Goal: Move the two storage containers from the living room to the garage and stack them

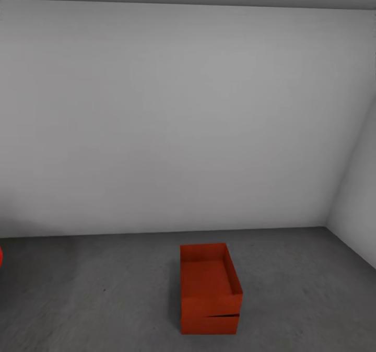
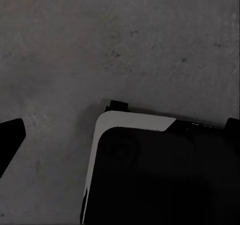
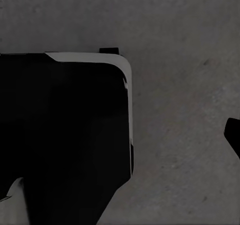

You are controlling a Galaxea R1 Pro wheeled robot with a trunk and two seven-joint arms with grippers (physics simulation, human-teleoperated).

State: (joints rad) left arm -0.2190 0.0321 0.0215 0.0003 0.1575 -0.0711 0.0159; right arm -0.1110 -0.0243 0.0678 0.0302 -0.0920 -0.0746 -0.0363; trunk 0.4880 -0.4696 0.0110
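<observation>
Red bins: we see two containers (image 1: pixel 210 289) stacked on the floor (image 1: pixel 104 289).
Wall (image 1: pixel 183 117): grey-white, behind them.
Claws: we cannot tell their state.

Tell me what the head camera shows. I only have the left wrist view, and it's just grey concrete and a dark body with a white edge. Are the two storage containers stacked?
Observer: Yes. In the head view the upper container sits on the lower container, which rests on the concrete floor.
Operator: Is the stack square?
Observer: Nearly. The seam across the front slants slightly, so the upper one sits a little askew.
Operator: Anything near it?
Observer: A plain grey-white wall stands behind it, and a red sliver shows at the head view's left edge, well apart from the stack.
</observation>
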